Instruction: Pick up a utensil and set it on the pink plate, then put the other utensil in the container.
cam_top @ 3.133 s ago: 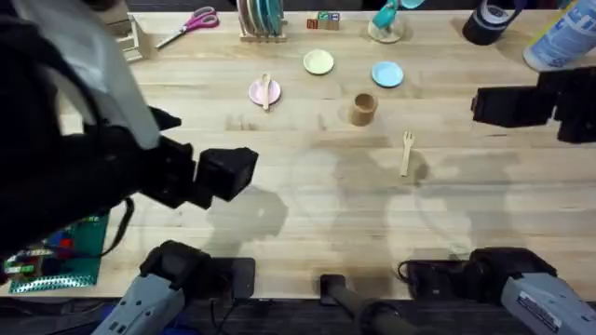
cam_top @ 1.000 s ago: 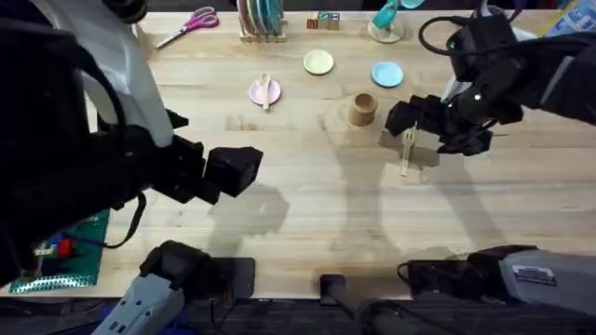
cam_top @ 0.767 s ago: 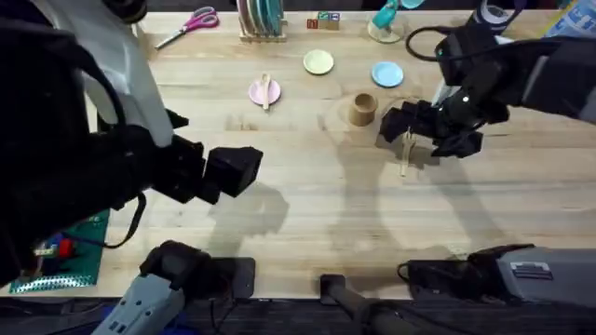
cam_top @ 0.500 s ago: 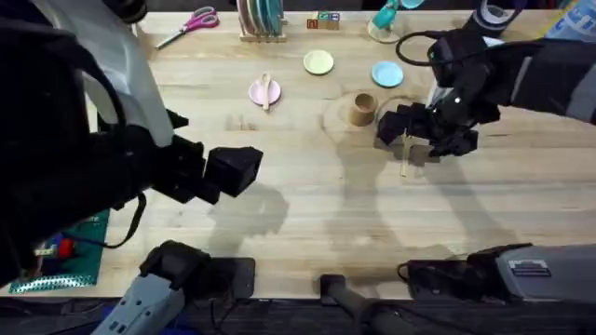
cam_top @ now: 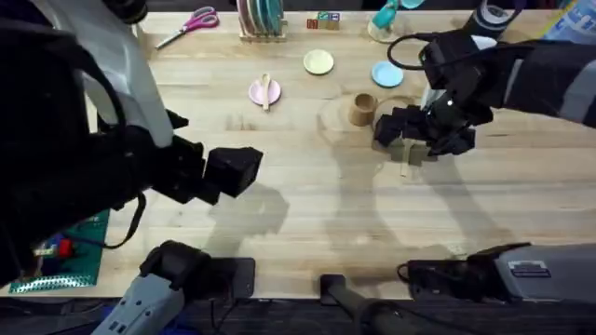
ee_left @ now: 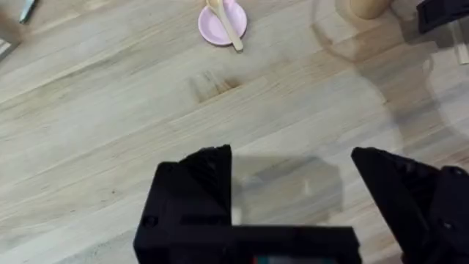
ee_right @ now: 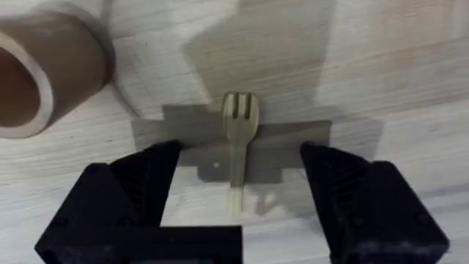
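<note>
Wooden and pale, the fork (cam_top: 404, 164) lay flat on the surface (cam_top: 317, 205) in the overhead view, mostly hidden under the right tool (cam_top: 407, 141), which hung low over it with the tan container (cam_top: 363, 109) just beside it. Well apart from that tool, the spoon (cam_top: 266, 90) rested across the pink plate (cam_top: 264, 91), so the first half of the task looked done. The left tool (cam_top: 233, 170) hovered far from everything, holding nothing.

From the left wrist, the left tool (ee_left: 293, 194) had its fingers spread wide over bare surface (ee_left: 110, 132); the pink plate (ee_left: 222, 22) with the spoon (ee_left: 226, 20) on it sat well ahead, and the container's base (ee_left: 366, 7) showed farther off to one side.

From the right wrist, the right tool (ee_right: 238, 180) stood open, one finger on each side of the fork (ee_right: 238, 139), neither touching it. The tines pointed away from the tool and the slim handle ran back between the fingers; the container (ee_right: 44, 70) stood upright ahead and to one side, near but clear.

Judged from here, the risk was in the pinch: the fork was thin and lay flat, so fingers closing too high would pass over it, and a slightly off-centre close might skid or spin it. A swing toward the container could also knock that light cup over
</note>
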Controlling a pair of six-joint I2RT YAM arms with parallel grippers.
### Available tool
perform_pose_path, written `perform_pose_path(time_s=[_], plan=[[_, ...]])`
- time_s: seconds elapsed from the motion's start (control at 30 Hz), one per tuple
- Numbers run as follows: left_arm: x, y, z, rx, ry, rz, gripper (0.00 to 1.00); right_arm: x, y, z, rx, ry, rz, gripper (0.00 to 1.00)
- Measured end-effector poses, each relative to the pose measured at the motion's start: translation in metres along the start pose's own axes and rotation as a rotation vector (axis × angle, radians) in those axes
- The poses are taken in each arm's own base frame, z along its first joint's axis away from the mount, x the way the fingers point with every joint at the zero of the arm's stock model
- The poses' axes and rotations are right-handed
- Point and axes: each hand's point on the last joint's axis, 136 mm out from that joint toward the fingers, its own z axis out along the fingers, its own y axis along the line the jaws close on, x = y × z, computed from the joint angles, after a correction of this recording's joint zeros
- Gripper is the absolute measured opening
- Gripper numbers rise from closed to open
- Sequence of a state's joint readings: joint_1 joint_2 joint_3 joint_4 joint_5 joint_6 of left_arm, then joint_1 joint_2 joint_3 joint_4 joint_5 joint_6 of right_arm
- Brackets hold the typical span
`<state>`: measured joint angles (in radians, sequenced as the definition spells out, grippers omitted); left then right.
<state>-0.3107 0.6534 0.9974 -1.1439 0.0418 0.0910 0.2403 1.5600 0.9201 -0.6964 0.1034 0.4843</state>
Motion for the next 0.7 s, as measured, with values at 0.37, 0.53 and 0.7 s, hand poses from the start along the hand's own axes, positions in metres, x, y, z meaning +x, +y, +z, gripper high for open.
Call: perform_pose_path(time_s=[0.37, 0.53, 0.7], plan=[[0.0, 0.0, 0.0, 0.0, 0.0, 0.0, 0.994, -0.0011, 0.0022, -0.0001, -0.006, -0.006, -0.014, 0.801], [0.0, 0.0, 0.0, 0.0, 0.0, 0.0, 0.995, -0.0012, 0.0031, -0.0001, -0.008, -0.008, -0.021, 0.594], [0.0, 0.0, 0.0, 0.0, 0.0, 0.0, 0.995, -0.0017, 0.0034, -0.0002, -0.009, -0.01, -0.023, 0.448]])
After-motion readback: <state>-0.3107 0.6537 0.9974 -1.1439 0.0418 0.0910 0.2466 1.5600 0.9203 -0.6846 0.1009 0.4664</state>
